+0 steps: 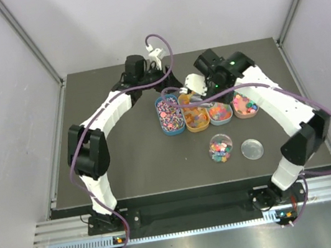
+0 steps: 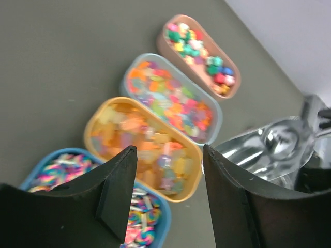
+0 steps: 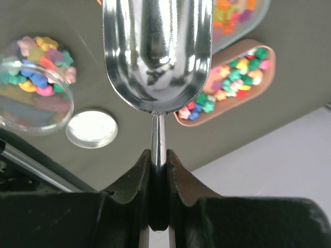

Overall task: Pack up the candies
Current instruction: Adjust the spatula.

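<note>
— Where are the candies (image 2: 176, 103)?
— Sorted into four oval trays (image 2: 87, 132) in a row. More sit in the open jar (image 1: 221, 148) nearer the arms, with the lid (image 1: 252, 148) just beside it.
— And the grippers?
— The right gripper (image 3: 159, 160) is clamped on the scoop (image 3: 158, 51) by its thin handle. The left gripper (image 2: 169, 155) hovers over the trays, fingers apart.

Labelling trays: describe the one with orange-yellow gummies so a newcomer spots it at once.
On the dark table, four oval trays sit in a row. The orange tray is second from the left, between the blue tray and the pale-blue tray. Only it holds translucent orange-yellow gummies.
</note>
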### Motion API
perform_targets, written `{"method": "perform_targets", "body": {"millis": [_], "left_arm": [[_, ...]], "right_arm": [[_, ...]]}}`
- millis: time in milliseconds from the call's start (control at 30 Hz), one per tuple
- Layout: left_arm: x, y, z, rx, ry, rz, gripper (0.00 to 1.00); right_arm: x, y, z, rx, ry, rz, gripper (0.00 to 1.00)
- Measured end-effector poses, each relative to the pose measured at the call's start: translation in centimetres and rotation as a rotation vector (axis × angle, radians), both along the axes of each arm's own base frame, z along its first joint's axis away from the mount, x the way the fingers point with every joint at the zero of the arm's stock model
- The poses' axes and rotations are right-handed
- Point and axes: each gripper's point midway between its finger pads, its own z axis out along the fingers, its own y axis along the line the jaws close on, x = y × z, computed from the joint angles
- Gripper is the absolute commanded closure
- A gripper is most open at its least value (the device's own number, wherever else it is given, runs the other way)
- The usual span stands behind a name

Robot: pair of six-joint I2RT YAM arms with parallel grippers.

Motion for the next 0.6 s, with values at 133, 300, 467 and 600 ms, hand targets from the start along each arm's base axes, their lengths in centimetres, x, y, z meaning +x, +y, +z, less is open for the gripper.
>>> {"method": "perform_targets", "body": {"millis": [133,300,467,600], "left_arm": [[2.7,3.1,-0.4,0.054,-0.041,0.096,0.41],[5.1,7.2,-1.0,0.100,-0.045,0.210,0.40],[4.8,9.0,-0.6,0.116,-0.047,0.250,0.40],[3.7,8.8,-0.2,0.115,-0.047,0.239,0.40]], "right_arm": [[0.6,1.1,-3.9,-0.030,0.112,-0.035,1.00],[2.6,3.1,-8.0,-0.046,0.194,-0.098,1.00],[2.5,3.4,-9.8,-0.036,0.238,-0.182,1.00],[3.0,3.2,-9.7,-0.011,0.234,-0.230,1.00]]}}
